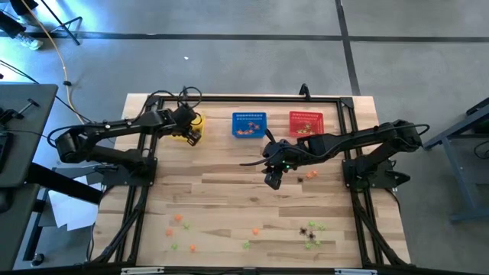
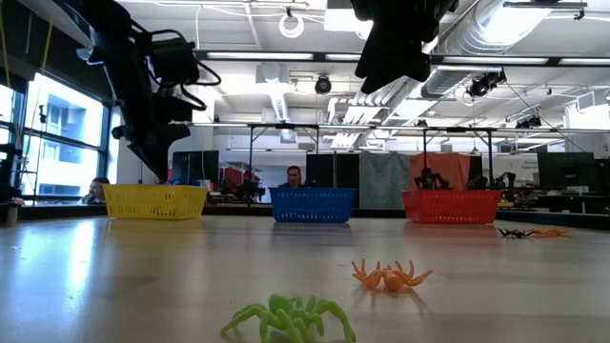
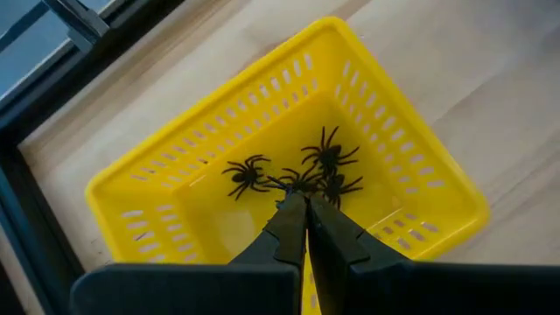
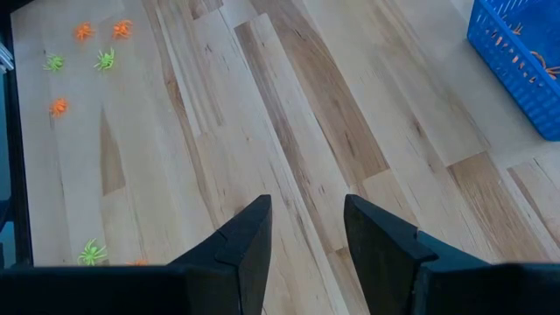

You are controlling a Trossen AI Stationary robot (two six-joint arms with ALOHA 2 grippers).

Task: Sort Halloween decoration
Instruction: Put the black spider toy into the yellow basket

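Left gripper (image 3: 305,210) hovers closed on a black spider over the yellow basket (image 3: 175,166); right gripper (image 4: 306,229), open and empty, must next descend onto a loose spider (image 4: 105,59)

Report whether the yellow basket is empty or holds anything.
Not empty: the yellow basket holds several black spiders on its floor, seen past the shut left gripper above it.

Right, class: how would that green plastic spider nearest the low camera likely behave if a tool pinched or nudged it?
The green spider looks tiny and thin-legged, so probably very light and easily skidded across the smooth wooden table. Its splayed legs likely flex, and it sits low, so tipping seems unlikely.
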